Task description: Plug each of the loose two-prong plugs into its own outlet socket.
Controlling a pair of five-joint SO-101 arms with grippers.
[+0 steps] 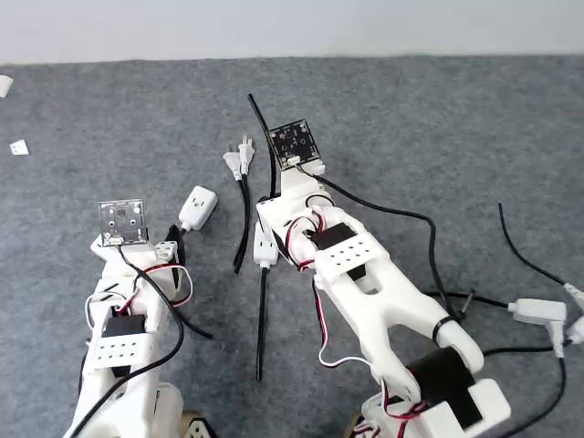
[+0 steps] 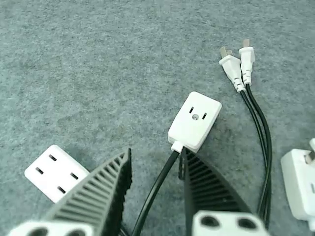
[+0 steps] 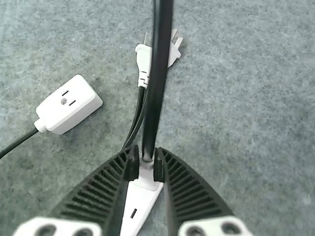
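Grey carpet (image 3: 246, 98); right hand (image 3: 143, 160) pinches white plug (image 3: 140, 196); left hand (image 2: 156, 155) spread astride cord (image 2: 151, 196).

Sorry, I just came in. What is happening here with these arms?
Two arms stand over cords on a grey mat. The right end effector is shut on a white connector where its black cord joins it. The left end effector is open, astride the cord of a white socket. The two plugs lie loose, side by side, not yet plugged in.
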